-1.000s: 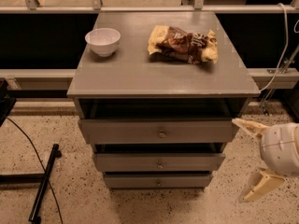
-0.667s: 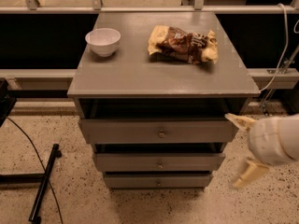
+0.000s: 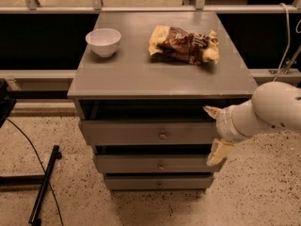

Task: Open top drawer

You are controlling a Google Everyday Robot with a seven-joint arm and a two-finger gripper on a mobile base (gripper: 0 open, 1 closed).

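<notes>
I see the end effector (image 3: 215, 132) at the right of the frame, on a white arm (image 3: 268, 109) that comes in from the right edge. Its two tan fingers (image 3: 219, 151) are spread wide and have hold of nothing. The top drawer (image 3: 127, 133) sits directly under the grey counter (image 3: 141, 74), with a dark gap above its front. Its small brass knob (image 3: 162, 135) is at the centre, well left of the end effector. The end effector is at the drawer front's right end. The upper finger is by the drawer's top right corner, and the lower finger hangs down in front of the right end of the second drawer (image 3: 141, 164). I cannot tell if either finger touches the wood. The third drawer (image 3: 150, 181) is lowest, with the narrowest front. On the counter are a white bowl (image 3: 103, 41) at back left and a crumpled snack bag (image 3: 184, 44) at back right, well apart. A black pole (image 3: 44, 185) and a black cable (image 3: 28, 145) lie on the speckled floor (image 3: 263, 192) at left.
</notes>
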